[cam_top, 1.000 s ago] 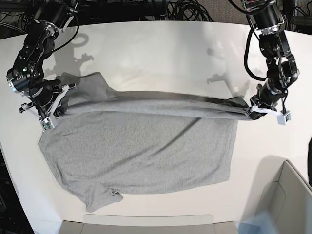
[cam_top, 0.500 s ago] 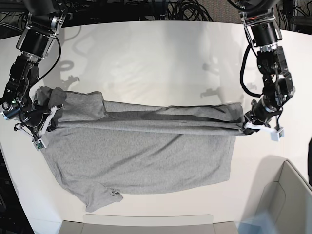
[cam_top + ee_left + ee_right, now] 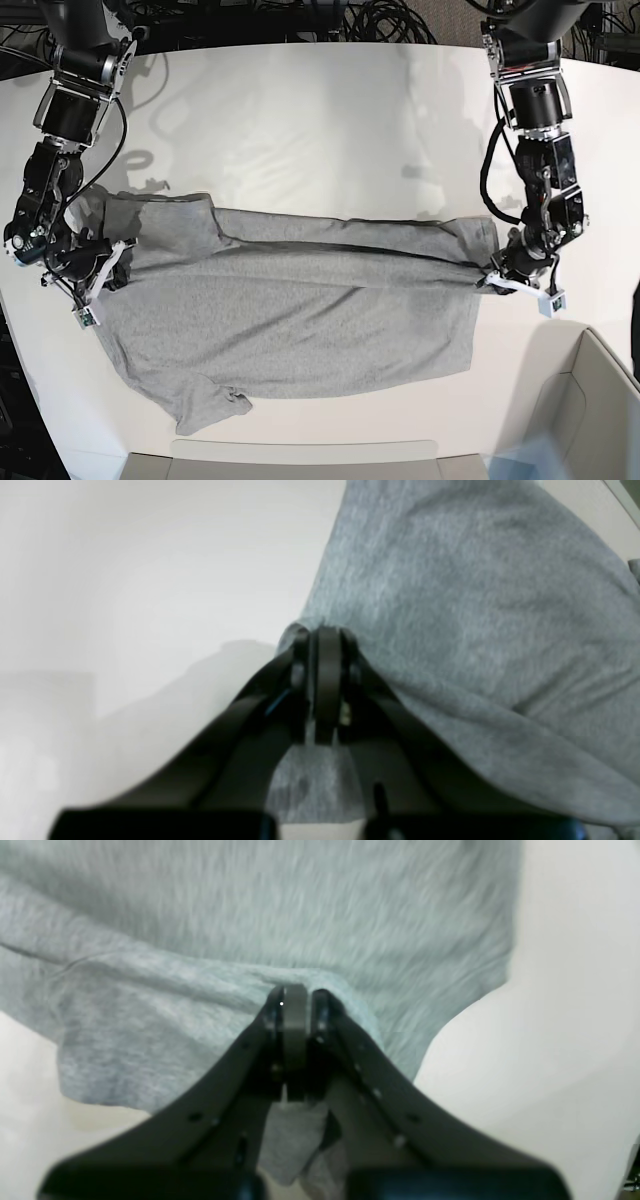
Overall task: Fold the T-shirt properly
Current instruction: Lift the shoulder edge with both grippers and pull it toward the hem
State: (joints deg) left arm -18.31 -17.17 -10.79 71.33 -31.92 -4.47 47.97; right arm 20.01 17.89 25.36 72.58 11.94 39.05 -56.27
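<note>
The grey T-shirt lies spread on the white table, plain side up. Its far edge is lifted into a long taut fold running left to right. On the base view's right, my left gripper is shut on that fold's right end. In the left wrist view the left gripper pinches the T-shirt cloth between closed fingers. At the view's left, my right gripper is shut on the fold's left end, near a sleeve. The right wrist view shows the right gripper clamped on the T-shirt. No lettering shows.
A grey bin stands at the front right corner. A flat grey tray edge runs along the front. Black cables lie behind the table's far edge. A crumpled sleeve sits at the front left of the shirt.
Both grippers have come toward the table's front, carrying the held fold lower over the shirt's body. The fold now lies closer to the cloth beneath it.
</note>
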